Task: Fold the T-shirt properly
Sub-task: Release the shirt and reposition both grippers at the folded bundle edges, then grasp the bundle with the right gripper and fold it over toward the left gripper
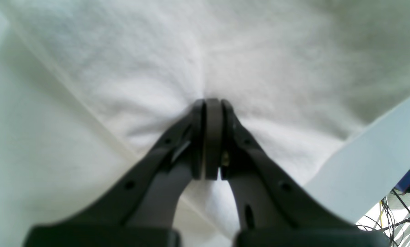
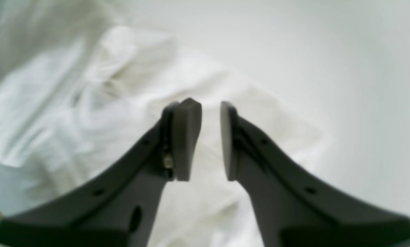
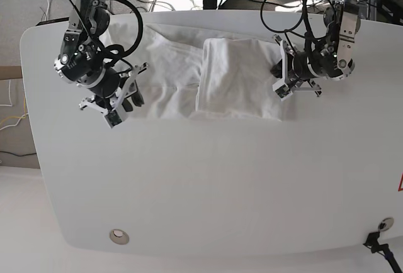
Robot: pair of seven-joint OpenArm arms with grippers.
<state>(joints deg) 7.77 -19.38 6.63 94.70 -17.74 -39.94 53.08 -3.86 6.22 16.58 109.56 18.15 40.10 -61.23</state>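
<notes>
The shirt [image 3: 214, 78] lies part-folded along the tabletop's [image 3: 208, 178] far side. The left gripper [image 1: 212, 103] has its fingers clenched on a fold; the right gripper [image 2: 210, 106] hangs released. Being soft, limp cloth, it probably handles best pinched at hems or corners.

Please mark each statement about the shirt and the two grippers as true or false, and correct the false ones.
1. The left gripper is shut on the T-shirt. True.
2. The right gripper is clamped on cloth. False: its jaws stand apart and hold nothing.
3. The shirt lies partly folded on the white table. True.
4. The shirt's colourful print faces the camera. False: only plain white cloth shows.
5. The shirt lies at the table's near edge. False: it lies at the far side.
</notes>
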